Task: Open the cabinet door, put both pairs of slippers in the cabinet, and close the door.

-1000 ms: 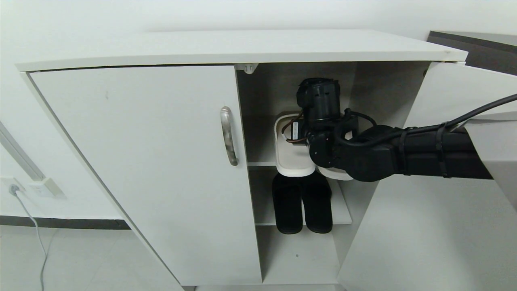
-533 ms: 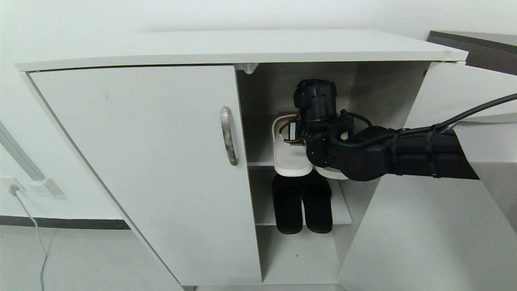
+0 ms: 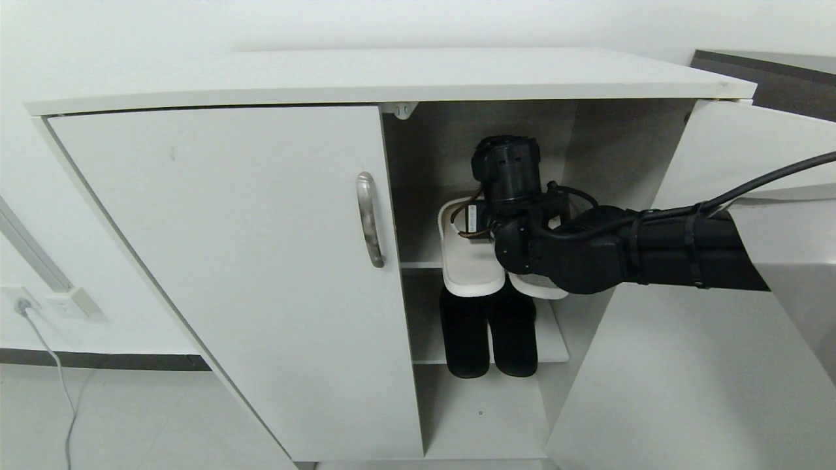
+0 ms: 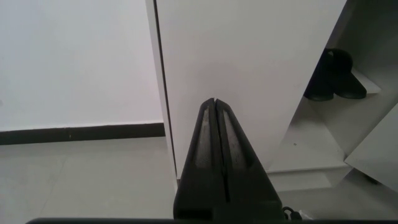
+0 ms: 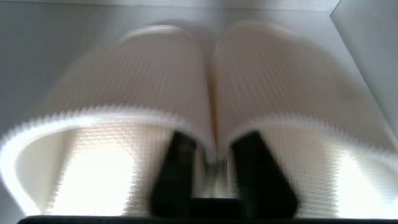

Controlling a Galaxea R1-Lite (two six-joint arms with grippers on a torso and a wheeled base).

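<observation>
Head view, left to right: the cabinet (image 3: 392, 72) has its left door (image 3: 222, 261) shut, with a metal handle (image 3: 369, 219) on its right edge. The left gripper (image 4: 214, 111) hangs low in front of that door, jaws pressed together on nothing. Right of the handle, in the open half, the black slippers (image 3: 490, 339) sit side by side on the lower shelf (image 3: 555, 346), heels poking out toward the near side. Just above them the white slippers (image 3: 470, 261) are at upper-shelf level, heels also sticking out near, can't tell if they rest on anything. Over there the right gripper (image 5: 214, 171) has one jaw inside each shoe, easing open around the two inner walls where they touch. They look light, soft and ribbed to me, so grippy but floppy, and I'd guess that middle pinch is the best hold since it keeps the pair together. Then the right door (image 3: 653, 378) stands wide open at the right
</observation>
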